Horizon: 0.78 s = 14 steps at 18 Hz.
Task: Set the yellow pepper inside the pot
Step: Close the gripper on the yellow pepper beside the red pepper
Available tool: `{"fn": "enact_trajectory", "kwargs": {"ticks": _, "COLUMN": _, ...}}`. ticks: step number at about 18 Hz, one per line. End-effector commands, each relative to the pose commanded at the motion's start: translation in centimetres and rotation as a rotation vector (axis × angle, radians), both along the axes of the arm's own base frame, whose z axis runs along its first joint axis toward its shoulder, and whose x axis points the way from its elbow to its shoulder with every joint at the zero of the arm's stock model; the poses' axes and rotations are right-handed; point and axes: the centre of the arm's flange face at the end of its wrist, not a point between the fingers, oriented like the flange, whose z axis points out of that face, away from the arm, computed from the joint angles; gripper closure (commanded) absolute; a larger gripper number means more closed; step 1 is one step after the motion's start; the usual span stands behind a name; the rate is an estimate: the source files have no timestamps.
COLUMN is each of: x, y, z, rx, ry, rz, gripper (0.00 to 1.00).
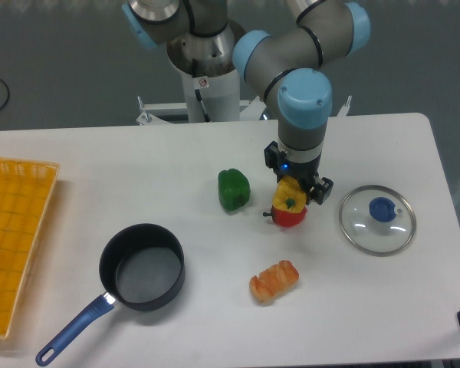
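The yellow pepper (288,195) is glossy with a dark stem and sits between the fingers of my gripper (292,193), which is shut on it right of the table's middle. Directly under and in front of it a red pepper (290,218) shows; whether the two touch is unclear. The pot (142,266), black with a grey inside and nothing in it, stands at the front left, its blue handle (73,330) pointing toward the front edge. It is well to the left of the gripper.
A green pepper (234,189) stands just left of the gripper. To the right lies a glass lid (377,219) with a blue knob. An orange pastry-like toy (274,281) lies in front. A yellow basket (15,245) fills the left edge.
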Motion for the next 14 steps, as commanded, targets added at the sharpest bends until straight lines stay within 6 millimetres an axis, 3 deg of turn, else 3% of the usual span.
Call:
{"fn": "enact_trajectory", "kwargs": {"ticks": 11, "x": 0.9, "y": 0.9, "z": 0.4, "rx": 0.036, "ry": -0.014, "rz": 0.012, "gripper": 0.4}}
{"fn": "enact_trajectory", "kwargs": {"ticks": 14, "x": 2.0, "y": 2.0, "z": 0.6, "rx": 0.039, "ry": -0.009, "rz": 0.028, "gripper": 0.4}}
